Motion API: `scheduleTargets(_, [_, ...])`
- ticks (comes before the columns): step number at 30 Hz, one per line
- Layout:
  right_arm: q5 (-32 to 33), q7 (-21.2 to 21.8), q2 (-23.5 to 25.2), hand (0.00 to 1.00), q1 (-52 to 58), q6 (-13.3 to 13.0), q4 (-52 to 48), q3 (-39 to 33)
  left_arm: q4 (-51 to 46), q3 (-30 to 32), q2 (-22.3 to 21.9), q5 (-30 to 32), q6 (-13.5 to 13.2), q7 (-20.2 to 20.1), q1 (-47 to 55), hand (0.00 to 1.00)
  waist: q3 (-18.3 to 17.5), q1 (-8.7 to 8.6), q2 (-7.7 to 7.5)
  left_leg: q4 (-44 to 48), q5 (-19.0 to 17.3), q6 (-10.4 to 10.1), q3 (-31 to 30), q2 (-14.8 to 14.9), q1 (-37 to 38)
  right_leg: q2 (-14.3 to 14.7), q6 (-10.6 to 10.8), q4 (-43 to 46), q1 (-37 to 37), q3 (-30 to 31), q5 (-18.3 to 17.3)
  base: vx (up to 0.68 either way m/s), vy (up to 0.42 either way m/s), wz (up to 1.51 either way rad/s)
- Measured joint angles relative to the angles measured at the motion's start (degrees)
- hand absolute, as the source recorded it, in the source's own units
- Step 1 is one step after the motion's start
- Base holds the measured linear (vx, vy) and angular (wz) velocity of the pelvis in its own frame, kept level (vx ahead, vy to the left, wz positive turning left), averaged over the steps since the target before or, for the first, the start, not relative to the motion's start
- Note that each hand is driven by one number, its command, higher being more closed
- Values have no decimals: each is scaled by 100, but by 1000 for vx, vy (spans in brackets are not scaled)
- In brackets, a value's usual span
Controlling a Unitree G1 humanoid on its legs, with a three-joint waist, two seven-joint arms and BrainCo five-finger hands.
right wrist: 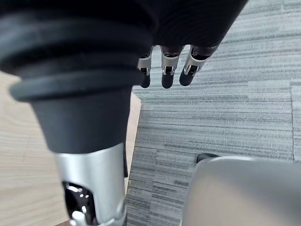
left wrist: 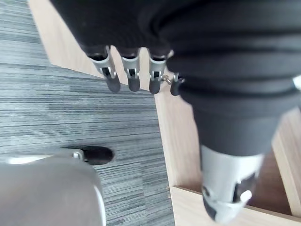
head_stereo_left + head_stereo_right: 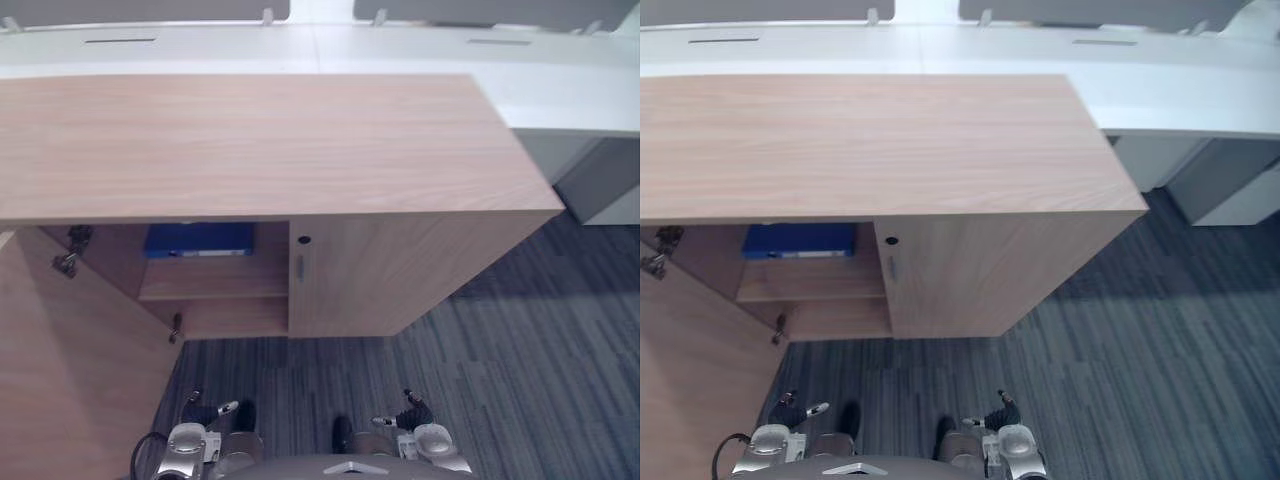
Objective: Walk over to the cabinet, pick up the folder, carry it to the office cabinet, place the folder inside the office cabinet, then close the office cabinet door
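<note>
A blue folder (image 3: 198, 239) lies on the upper shelf (image 3: 215, 282) inside the light wooden office cabinet (image 3: 250, 140), in its left compartment. The cabinet's left door (image 3: 60, 370) stands swung open toward me; the right door (image 3: 340, 280) is closed. My left hand (image 2: 109, 75) hangs down beside the open door, fingers straight and holding nothing. My right hand (image 1: 167, 70) hangs over the carpet near the cabinet's wooden side, fingers also straight and empty. Both hands are well short of the folder.
Grey striped carpet (image 3: 500, 380) stretches in front of and to the right of the cabinet. White desks (image 3: 560, 90) run along behind it, with a grey pedestal (image 3: 600, 180) underneath at the right. The open door blocks the left side.
</note>
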Motion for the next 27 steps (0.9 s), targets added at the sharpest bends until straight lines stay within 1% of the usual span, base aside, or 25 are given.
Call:
scheduleTargets(1, [-1,-33,27,0,-66,11,5,-95,-1,71,-116,-17,-5,17,6,0,0,12,62,-355,22,107,150,102,40,-5,-82,-77,-33,-224,33,-122,-62,87])
scheduleTargets(2, [-1,-71,108,0,-38,22,15,-135,3,131,-135,-51,-14,20,-17,0,13,10,16,-323,-124,114,450,143,56,-124,-117,-152,-15,-341,91,-73,18,91])
scheduleTargets(3, [0,-114,241,0,-79,20,-23,-150,-7,231,-159,-88,-22,25,-115,0,98,-2,-167,342,-386,234,1240,129,-171,-352,-78,-159,14,-562,166,-50,36,90])
scheduleTargets(4, [0,-115,264,0,-68,22,-38,-186,-19,235,-139,-98,-30,23,-164,0,113,-16,-209,962,-420,250,1585,109,-253,-472,-76,-82,47,-711,160,-42,5,107])
scheduleTargets(5, [37,-116,240,0,-4,23,-92,-192,-15,237,-166,-98,-40,29,-141,0,101,-68,-187,1362,-577,298,1896,114,-189,-531,-38,-2,130,-875,103,-40,-20,95])
scheduleTargets(6, [49,-118,206,0,37,22,-132,-197,-14,237,-181,-98,-46,32,-105,0,78,-102,-127,1214,-555,328,1935,68,-151,-477,42,36,165,-960,16,-55,-9,84])
scheduleTargets(7, [52,-116,233,0,51,27,-128,-202,-10,241,-175,-100,-50,33,-41,0,56,-87,-117,833,-505,338,1913,19,32,-492,21,-5,223,-1056,-25,-99,60,65])
scheduleTargets(8, [54,-111,310,0,100,28,-123,-306,-7,296,-138,-113,-49,33,34,0,13,-58,-182,209,-182,307,1825,-82,306,-519,60,-161,312,-1097,-35,-89,66,56])
scheduleTargets(9, [56,-111,333,0,109,28,-112,-365,-3,355,-134,-143,-52,46,68,0,8,-72,-176,-119,-42,282,1739,-124,461,-478,118,-282,442,-1138,2,-90,84,58])
scheduleTargets(11, [102,-111,329,0,148,30,-58,-485,4,451,-122,-188,-48,76,147,0,-64,-99,-141,-404,73,268,1529,-185,546,-428,155,-458,617,-1173,23,-62,55,64])
scheduleTargets(13, [165,-111,305,0,149,46,72,-568,13,553,-119,-229,-48,101,185,0,-132,-68,-123,-405,58,281,1441,-231,574,-407,183,-588,744,-1121,41,-15,62,33])
scheduleTargets(15, [164,-112,307,0,138,49,98,-575,39,699,-114,-361,-46,173,254,0,-175,-62,-69,-407,29,282,1423,-275,635,-397,184,-651,828,-996,42,13,55,8])
scheduleTargets(18, [162,-114,308,0,91,49,158,-600,52,1041,-102,-769,-44,260,419,0,-225,-79,-60,-407,-22,287,1396,-323,697,-361,217,-801,942,-872,70,36,28,0])
scheduleTargets(21, [160,-118,307,0,42,75,277,-722,34,1563,-104,-1294,-49,434,460,0,-231,-71,-65,-407,-32,291,1272,-376,698,-358,219,-927,1058,-884,104,66,9,24])
scheduleTargets(22, [160,-121,307,0,46,79,279,-760,-4,1880,-82,-1563,-76,468,471,0,-238,-60,-78,-407,-40,297,1211,-399,710,-358,212,-931,1099,-879,113,87,-9,32])
scheduleTargets(23, [160,-124,305,0,45,78,278,-760,-17,2181,-11,-1829,-115,490,476,0,-249,-59,-96,-406,-35,282,1147,-421,727,-359,194,-938,1147,-883,146,97,-14,27])
scheduleTargets(25, [159,-126,305,0,19,78,276,-755,-175,2524,90,-2141,-147,607,518,0,-244,-9,-109,-406,-65,294,1147,-420,798,-350,204,-991,1232,-878,148,109,-27,4])
scheduleTargets(27, [159,-129,291,0,-21,76,268,-739,-510,2848,387,-2512,-270,707,559,0,-250,42,-118,-405,-73,310,1141,-431,869,-316,232,-1094,1354,-882,172,111,-42,-3])
